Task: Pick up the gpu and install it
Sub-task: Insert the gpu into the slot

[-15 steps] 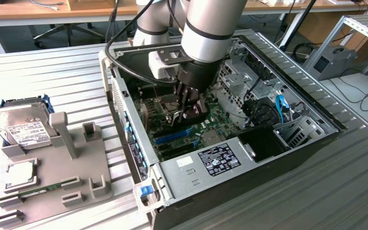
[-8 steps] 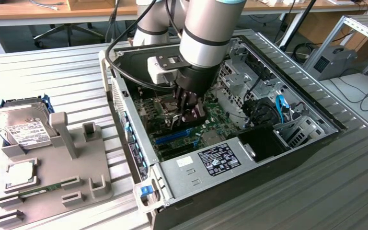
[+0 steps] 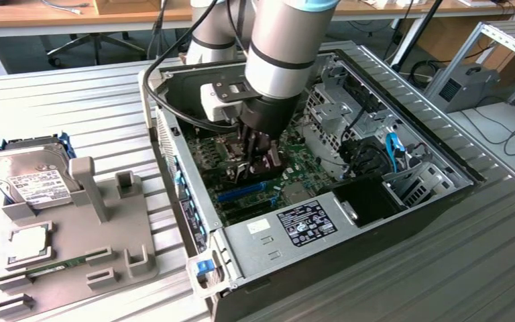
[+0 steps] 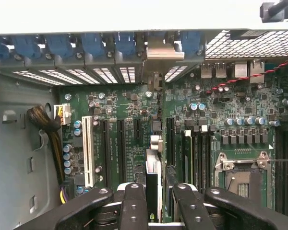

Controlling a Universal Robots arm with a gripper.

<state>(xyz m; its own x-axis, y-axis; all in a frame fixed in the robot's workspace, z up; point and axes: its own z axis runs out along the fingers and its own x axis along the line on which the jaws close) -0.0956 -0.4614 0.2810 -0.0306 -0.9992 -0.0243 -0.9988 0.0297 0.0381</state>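
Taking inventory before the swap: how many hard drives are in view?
1. The hard drive lies at the exterior view's left, beside the grey fixture, outside the computer case. Others may be hidden inside the case.

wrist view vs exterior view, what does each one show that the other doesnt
Wrist view: the white expansion slot and the empty CPU socket.
Exterior view: the hard drive and RAM stick on the grey holder beside the computer case.
Both: the gripper gripping the gpu edge-on, above the motherboard.
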